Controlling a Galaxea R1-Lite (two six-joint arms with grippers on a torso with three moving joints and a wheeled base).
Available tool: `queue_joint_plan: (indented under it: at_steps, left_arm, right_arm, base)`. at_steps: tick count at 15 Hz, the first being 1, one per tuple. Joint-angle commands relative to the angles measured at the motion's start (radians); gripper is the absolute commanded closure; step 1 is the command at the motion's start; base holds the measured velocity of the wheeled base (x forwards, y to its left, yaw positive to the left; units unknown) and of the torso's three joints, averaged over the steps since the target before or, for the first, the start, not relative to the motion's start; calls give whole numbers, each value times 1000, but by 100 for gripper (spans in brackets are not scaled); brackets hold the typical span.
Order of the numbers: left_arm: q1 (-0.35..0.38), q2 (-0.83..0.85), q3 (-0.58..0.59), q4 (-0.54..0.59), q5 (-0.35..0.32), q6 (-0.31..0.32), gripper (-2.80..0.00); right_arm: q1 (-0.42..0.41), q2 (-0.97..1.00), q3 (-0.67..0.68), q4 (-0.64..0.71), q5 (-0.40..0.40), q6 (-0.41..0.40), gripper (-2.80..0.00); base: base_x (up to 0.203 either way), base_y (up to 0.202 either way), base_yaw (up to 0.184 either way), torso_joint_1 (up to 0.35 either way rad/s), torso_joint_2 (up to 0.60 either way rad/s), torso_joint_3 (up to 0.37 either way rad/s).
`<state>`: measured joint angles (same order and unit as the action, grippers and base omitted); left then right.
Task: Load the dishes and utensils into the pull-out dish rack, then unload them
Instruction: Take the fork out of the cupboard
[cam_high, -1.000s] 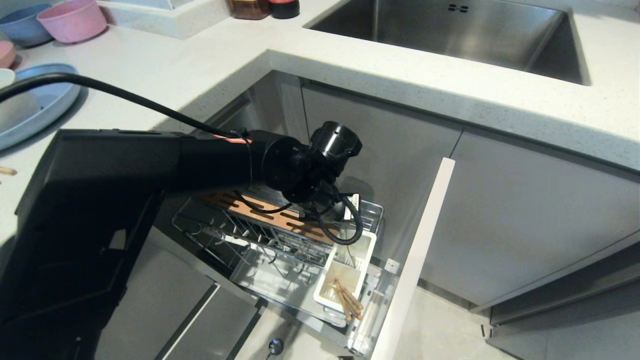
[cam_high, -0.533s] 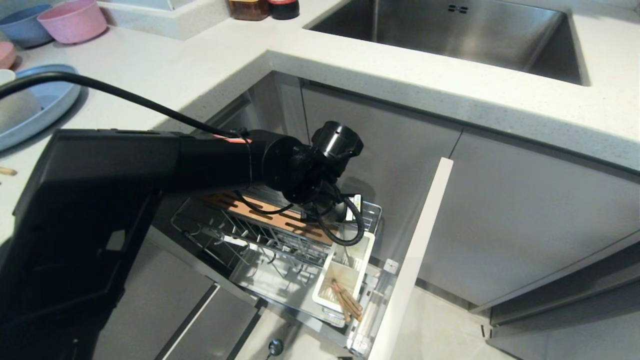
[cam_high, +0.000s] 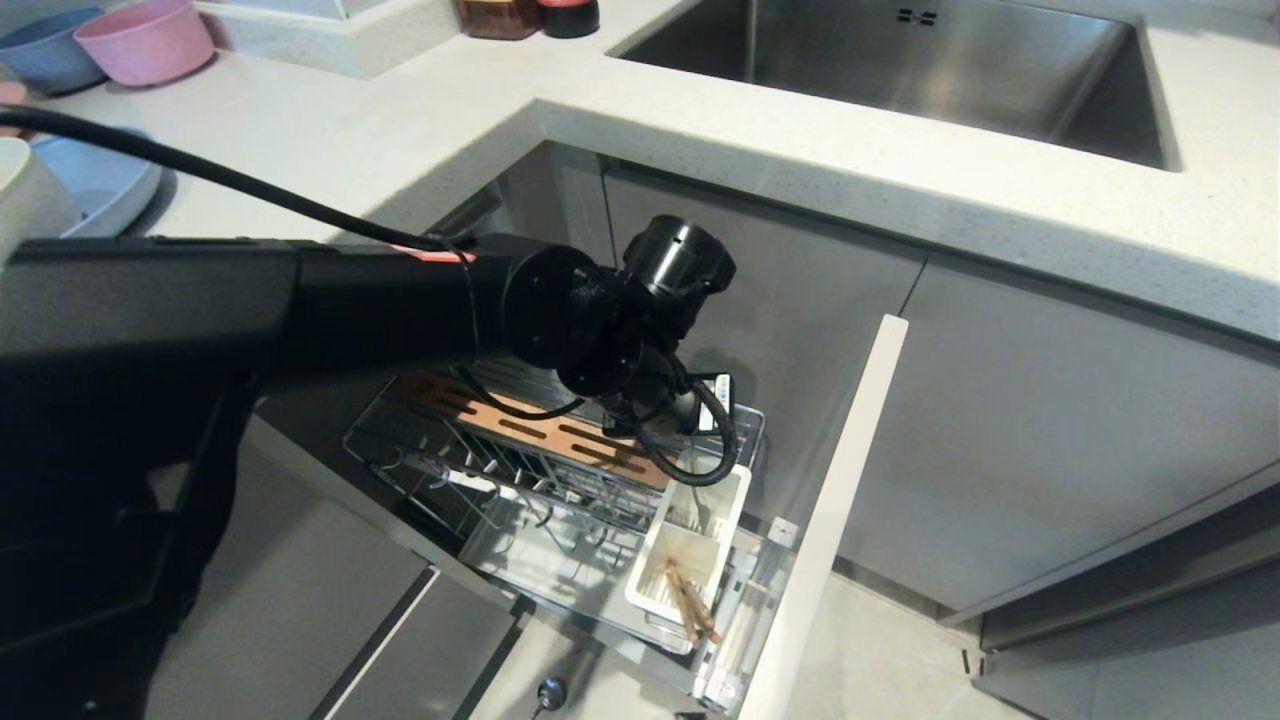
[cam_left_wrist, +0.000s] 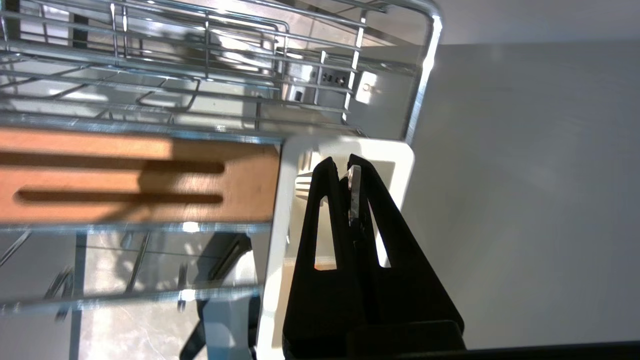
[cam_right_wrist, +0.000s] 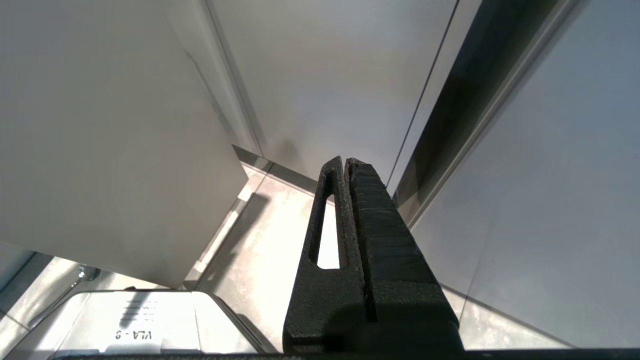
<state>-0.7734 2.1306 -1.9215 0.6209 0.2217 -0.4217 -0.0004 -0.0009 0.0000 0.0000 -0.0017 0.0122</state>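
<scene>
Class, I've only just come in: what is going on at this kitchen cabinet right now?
The robot's left gripper is down over the white caddy of the pulled-out dish rack, shut on a thin silver piece that looks like the spoon handle. The chopsticks stand in the caddy's other compartment. The plate and bowl sit on the counter, so this looks like unloading. The right gripper hangs idle, shut, near the floor.

The right gripper (cam_right_wrist: 346, 162), two black ridged plastic fingers pressed flat together, points from six o'clock toward the centre. Pale grey flat cabinet panels (cam_right_wrist: 325, 75) fill twelve o'clock and both sides. Beige tiled floor (cam_right_wrist: 260, 260) lies below. A white printed label (cam_right_wrist: 132, 336) sits at seven o'clock.
</scene>
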Motion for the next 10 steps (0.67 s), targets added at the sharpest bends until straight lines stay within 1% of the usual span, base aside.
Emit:
queue_joint_plan:
  at_steps: [1, 5, 10]
  left_arm:
    - [-16, -51, -1, 22, 1, -6, 0]
    - [-41, -89, -1, 61, 2, -18, 0]
    - [-53, -140, -1, 92, 12, -22, 0]
  right_arm:
    - [0, 1, 2, 0, 0, 0, 0]
    - [0, 1, 0, 0, 0, 0, 0]
    - [0, 1, 0, 0, 0, 0, 0]
  base:
    - [0, 0, 0, 0, 0, 0]
    - [0, 0, 0, 0, 0, 0]
    - [0, 0, 0, 0, 0, 0]
